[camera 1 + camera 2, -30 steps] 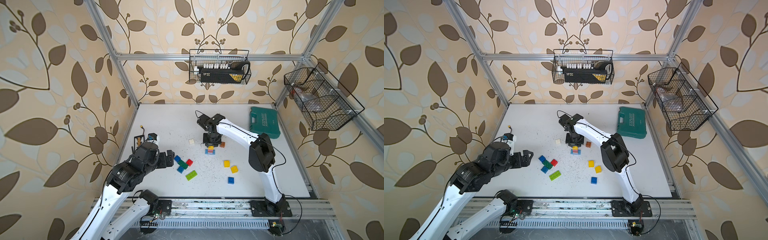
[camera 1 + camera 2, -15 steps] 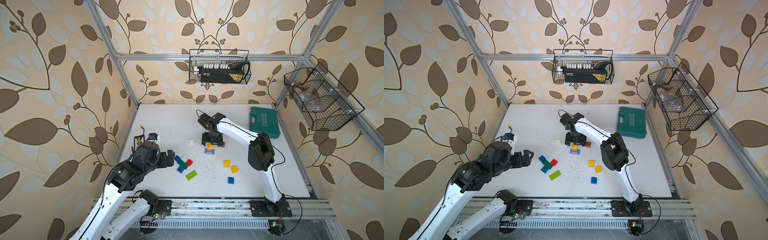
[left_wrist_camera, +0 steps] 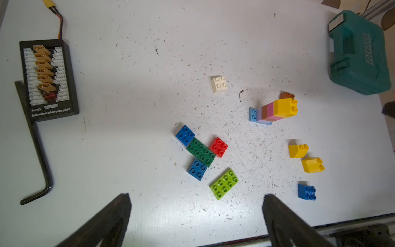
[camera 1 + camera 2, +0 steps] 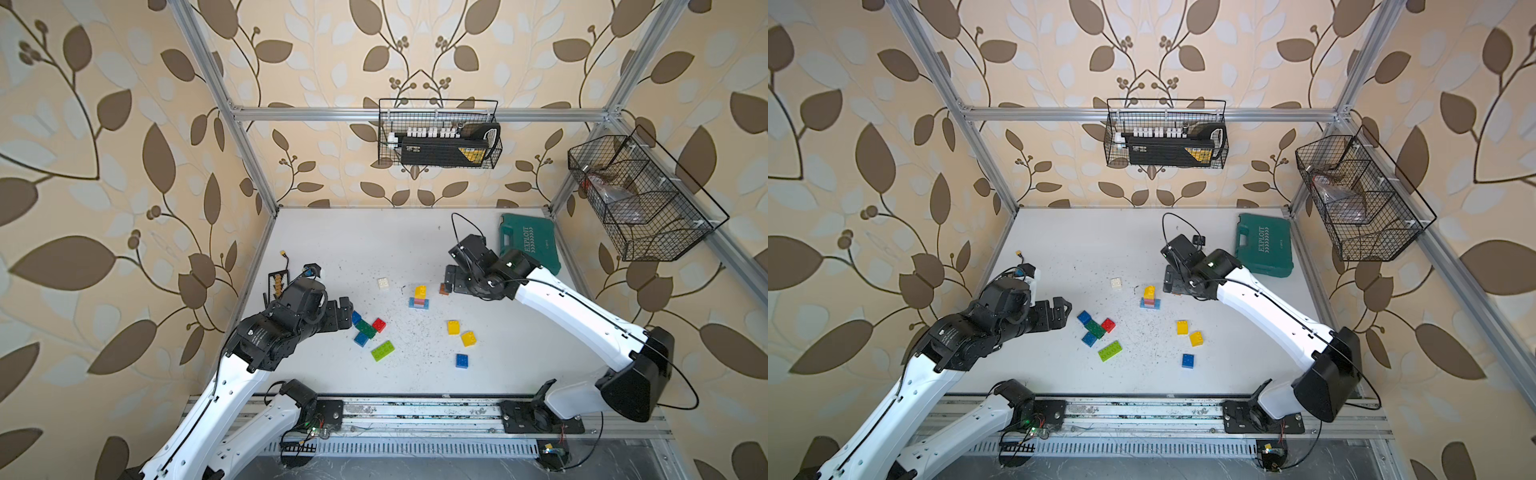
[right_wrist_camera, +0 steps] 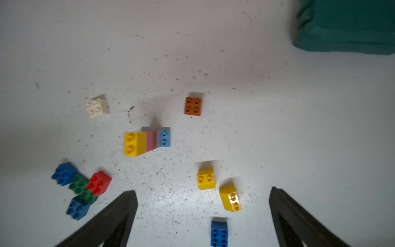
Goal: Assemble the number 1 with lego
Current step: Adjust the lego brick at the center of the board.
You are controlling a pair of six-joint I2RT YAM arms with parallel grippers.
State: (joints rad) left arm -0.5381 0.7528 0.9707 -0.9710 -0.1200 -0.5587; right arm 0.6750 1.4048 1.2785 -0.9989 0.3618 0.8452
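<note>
At centre stands a striped, yellow-topped brick tower [image 4: 419, 296].

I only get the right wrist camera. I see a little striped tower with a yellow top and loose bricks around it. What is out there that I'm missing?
Observer: A long lime brick lies flat on the table, close to the green brick. Your picture leaves it out.
Visitor: Where is the other arm?
Observer: The left gripper hangs open over the table near those two bricks, holding nothing.
Visitor: Anything besides toys?
Observer: A black plug board lies at the table's left edge, with a bent metal key beside it.
</note>
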